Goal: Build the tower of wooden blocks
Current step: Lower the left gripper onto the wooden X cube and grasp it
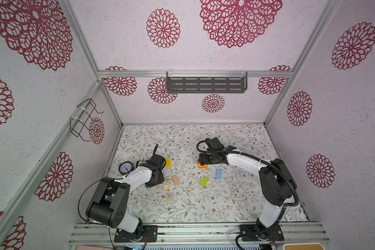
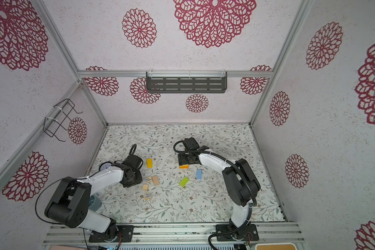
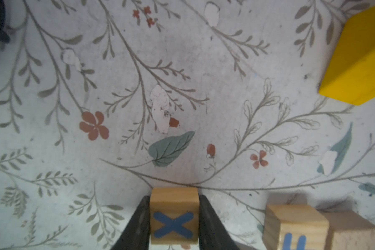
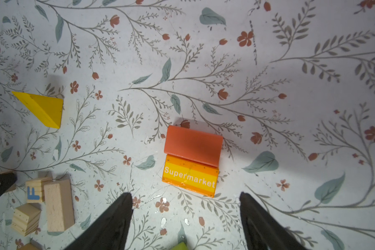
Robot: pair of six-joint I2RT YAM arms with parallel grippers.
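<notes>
Left wrist view: your left gripper (image 3: pixel 174 197) clamps the X cube (image 3: pixel 174 218); a skewed lift could clip the F cube. Right gripper (image 4: pixel 185 194) gapes.

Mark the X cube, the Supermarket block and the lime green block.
X cube (image 3: pixel 173 216): left wrist view, on the lettered face.
Supermarket block (image 4: pixel 189 178): right wrist view, on the yellow stripe.
lime green block (image 1: pixel 204 181): in a top view, on its top face.

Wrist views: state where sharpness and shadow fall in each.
Left wrist view: natural-wood cube with a blue X slightly soft, grey shadow just beyond it. Right wrist view: orange-yellow Supermarket block bright and crisp, red-orange block shaded.
</notes>
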